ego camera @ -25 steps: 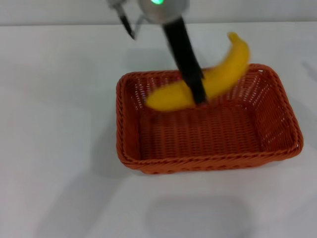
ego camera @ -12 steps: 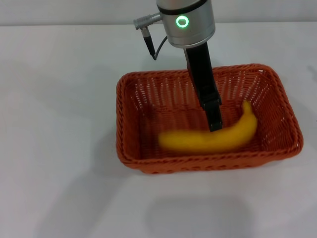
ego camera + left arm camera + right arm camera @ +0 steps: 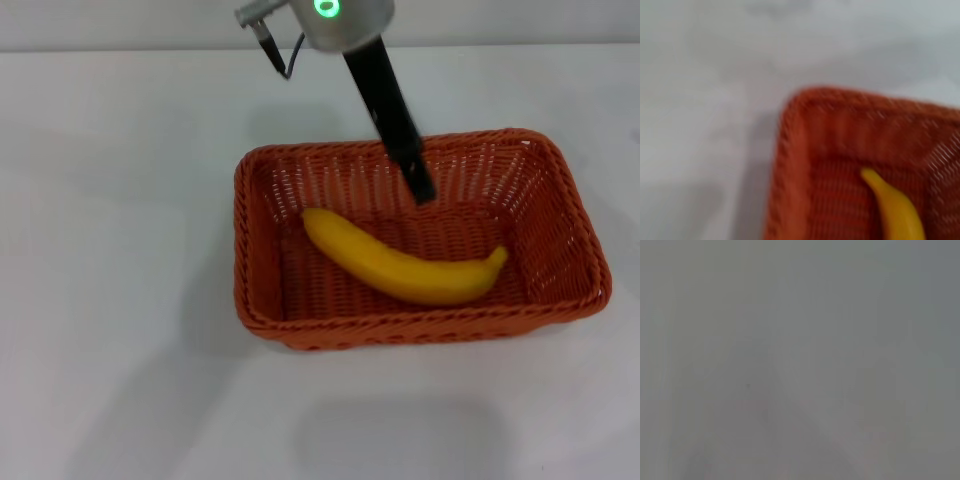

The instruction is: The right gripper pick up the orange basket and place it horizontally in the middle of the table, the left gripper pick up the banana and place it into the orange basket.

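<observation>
The yellow banana [image 3: 400, 268] lies flat on the floor of the orange basket [image 3: 420, 330], which sits lengthwise across the middle of the white table [image 3: 120, 200]. My left gripper [image 3: 420, 190] hangs over the basket's far side, above the banana and clear of it, open with nothing in it; from the head I see it side-on as one black bar. The left wrist view shows a corner of the basket [image 3: 790, 165] with one end of the banana [image 3: 897, 207] inside. The right gripper is out of view; its wrist view shows only plain grey.
The left arm's silver wrist [image 3: 330, 20] with a green light and a cable reaches in from the far edge. Bare white tabletop surrounds the basket on every side.
The left gripper let go of the banana, which now lies still on the basket floor. The gripper has pulled back toward the far rim.
</observation>
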